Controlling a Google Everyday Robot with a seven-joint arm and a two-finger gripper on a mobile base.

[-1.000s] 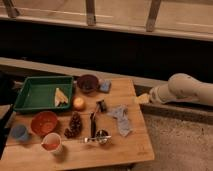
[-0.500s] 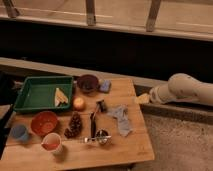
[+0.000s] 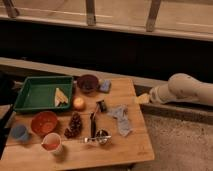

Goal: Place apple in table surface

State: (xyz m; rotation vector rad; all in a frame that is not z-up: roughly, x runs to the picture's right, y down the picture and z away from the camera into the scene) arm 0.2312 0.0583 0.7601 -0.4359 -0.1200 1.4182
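The apple (image 3: 78,103) is small, round and yellow-orange. It rests on the light-brown wooden table surface (image 3: 122,147), just right of the green tray's front corner. My white arm (image 3: 187,90) comes in from the right. My gripper (image 3: 143,98) is at its end, just past the table's right edge, far from the apple and holding nothing that I can see.
A green tray (image 3: 35,90) holds banana pieces (image 3: 60,96). A dark bowl (image 3: 88,82) and a blue sponge (image 3: 105,86) sit at the back. An orange bowl (image 3: 44,122), blue cup (image 3: 20,132), white cup (image 3: 52,144), pinecone cluster (image 3: 75,125), utensils (image 3: 93,122) and grey cloth (image 3: 121,119) lie in front.
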